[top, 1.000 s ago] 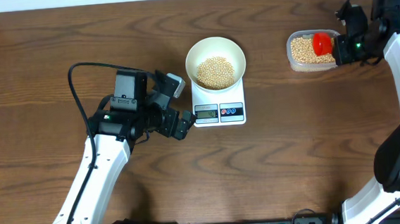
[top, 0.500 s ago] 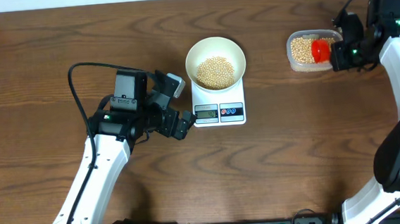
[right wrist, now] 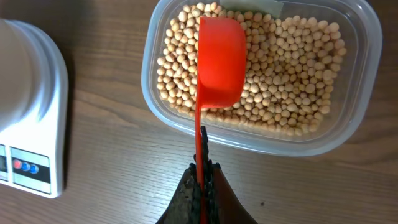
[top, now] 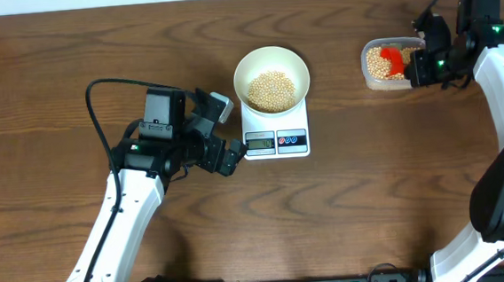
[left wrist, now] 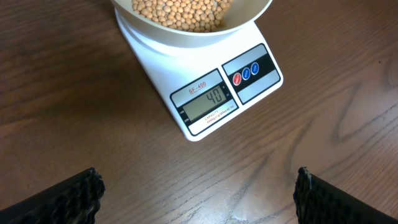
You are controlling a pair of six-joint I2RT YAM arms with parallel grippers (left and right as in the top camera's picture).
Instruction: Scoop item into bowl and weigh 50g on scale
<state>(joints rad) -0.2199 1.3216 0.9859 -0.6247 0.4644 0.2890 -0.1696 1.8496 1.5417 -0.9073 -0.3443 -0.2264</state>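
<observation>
The white bowl (top: 240,71) stands on the white scale (top: 276,141), holding a heap of tan beans (top: 271,90). In the left wrist view the scale (left wrist: 205,87) has a figure lit on its display, below the bowl (left wrist: 249,22). My left gripper (top: 226,132) rests open just left of the scale, its fingers (left wrist: 68,199) wide apart over bare wood. My right gripper (right wrist: 202,177) is shut on the thin handle of a red scoop (right wrist: 219,59). The scoop's head is rolled on its side among the beans (right wrist: 292,74) in the clear tub (right wrist: 348,134).
The clear tub (top: 367,72) sits at the back right, about a hand's width right of the bowl. A corner of the scale (right wrist: 31,124) shows left of the tub in the right wrist view. The left arm's black cable (top: 100,125) loops over the table at the left.
My right gripper has shifted left and rolled, and the scoop head has gone from facing up to lying on its side in the tub's beans. The left arm has not moved.
</observation>
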